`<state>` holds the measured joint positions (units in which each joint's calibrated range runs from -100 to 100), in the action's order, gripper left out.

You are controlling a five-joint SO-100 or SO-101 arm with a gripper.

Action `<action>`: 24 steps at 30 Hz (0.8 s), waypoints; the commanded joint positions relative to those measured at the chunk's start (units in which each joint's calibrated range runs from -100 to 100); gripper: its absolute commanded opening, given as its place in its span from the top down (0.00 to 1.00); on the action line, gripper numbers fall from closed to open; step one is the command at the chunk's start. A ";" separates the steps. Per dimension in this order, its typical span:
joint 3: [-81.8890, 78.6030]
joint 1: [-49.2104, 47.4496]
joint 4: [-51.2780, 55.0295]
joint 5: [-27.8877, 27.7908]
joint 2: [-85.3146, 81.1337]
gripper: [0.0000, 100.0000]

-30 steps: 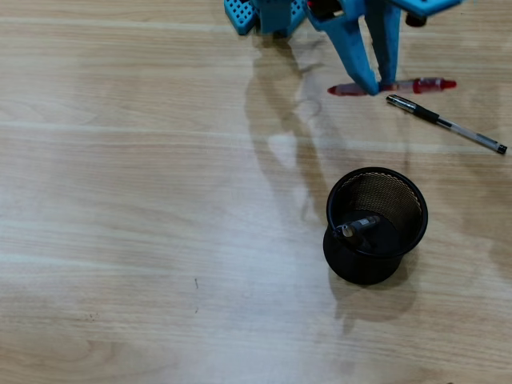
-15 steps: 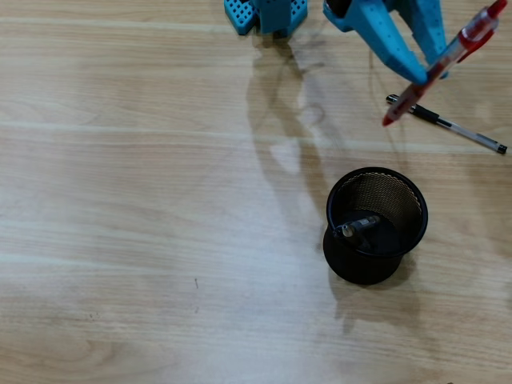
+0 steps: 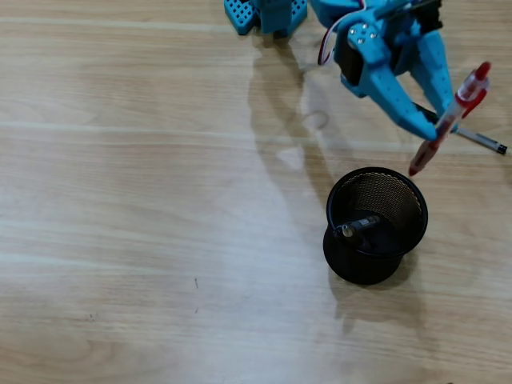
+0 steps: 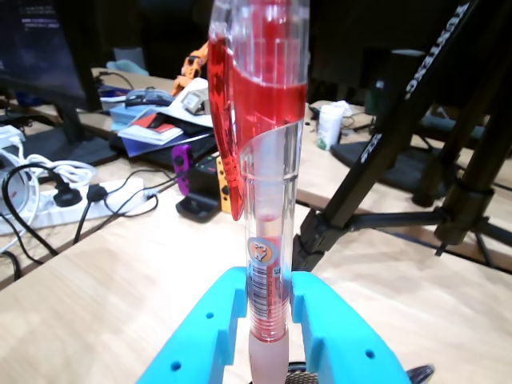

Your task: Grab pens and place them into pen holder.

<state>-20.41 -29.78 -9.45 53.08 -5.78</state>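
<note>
My blue gripper [image 3: 438, 128] is shut on the red pen [image 3: 448, 118], which hangs tilted in the air with its tip just above the far right rim of the pen holder [image 3: 376, 226]. The holder is a round black mesh cup; a grey-and-clear pen [image 3: 358, 225] lies inside it. In the wrist view the red pen [image 4: 264, 160] stands upright, clamped between the gripper [image 4: 268, 308] fingers. A black-capped clear pen [image 3: 480, 140] lies on the table behind the gripper, partly hidden by it.
The arm's blue base [image 3: 266, 14] sits at the top edge of the overhead view. The wooden table [image 3: 144, 200] spreads to the left. In the wrist view a black tripod [image 4: 384, 144] and a cluttered desk [image 4: 120, 128] stand beyond the table.
The gripper lifted the red pen off the table and carried it down the overhead view, from beside the clear pen to the holder's rim, tilting it more upright.
</note>
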 commanded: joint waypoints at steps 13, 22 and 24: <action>-8.19 2.48 -13.83 1.11 4.63 0.98; -8.82 2.75 -13.37 1.00 4.55 0.88; -8.82 2.57 -13.01 0.95 4.55 0.88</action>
<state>-29.46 -27.68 -21.97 54.23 -0.76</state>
